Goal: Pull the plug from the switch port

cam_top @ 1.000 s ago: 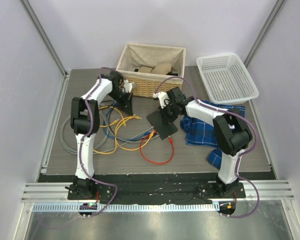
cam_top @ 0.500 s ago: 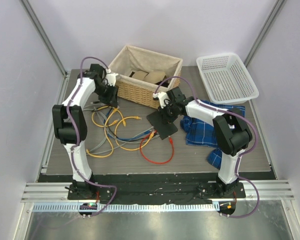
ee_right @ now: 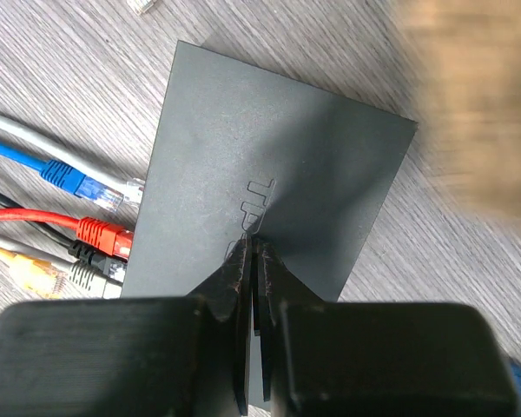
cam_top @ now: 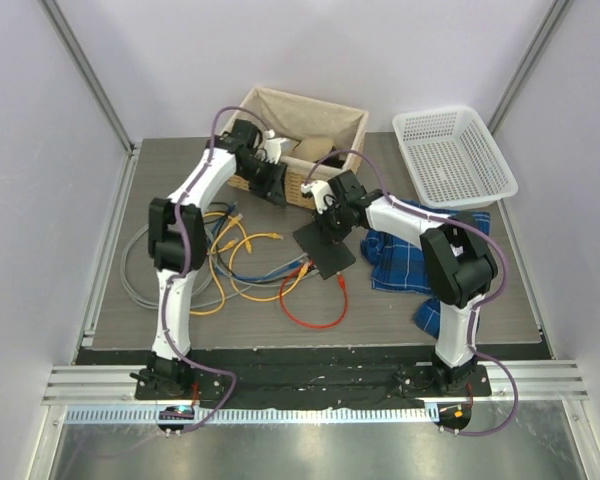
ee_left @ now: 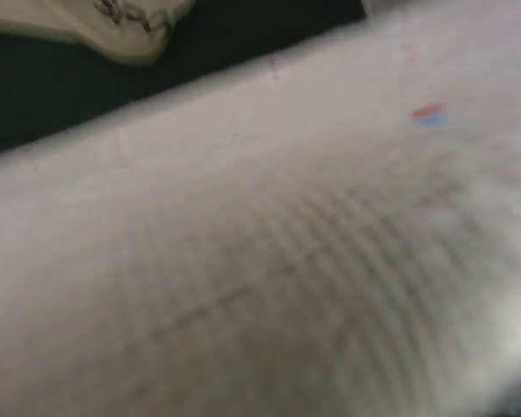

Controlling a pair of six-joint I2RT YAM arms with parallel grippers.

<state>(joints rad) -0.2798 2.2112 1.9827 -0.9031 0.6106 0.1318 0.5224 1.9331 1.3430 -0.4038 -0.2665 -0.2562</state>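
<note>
- The switch (ee_right: 278, 200) lies flat on the tabletop (ee_right: 61, 78), its socket edge facing the tangle of cables.
- Your right end effector (ee_right: 253, 248) is clenched, fingertips together on the lid, apparently pinning it. Press down firmly so the box cannot slide under a tug.
- Your left end effector (cam_top: 273, 182) is by the wicker basket (cam_top: 310, 97). Its camera is blurred, so I cannot tell whether it is released or clenched.
- Bring it to the red plug (ee_right: 102, 234), which looks seated. Grasp the plug body, not the cord, and pull straight out.
</note>
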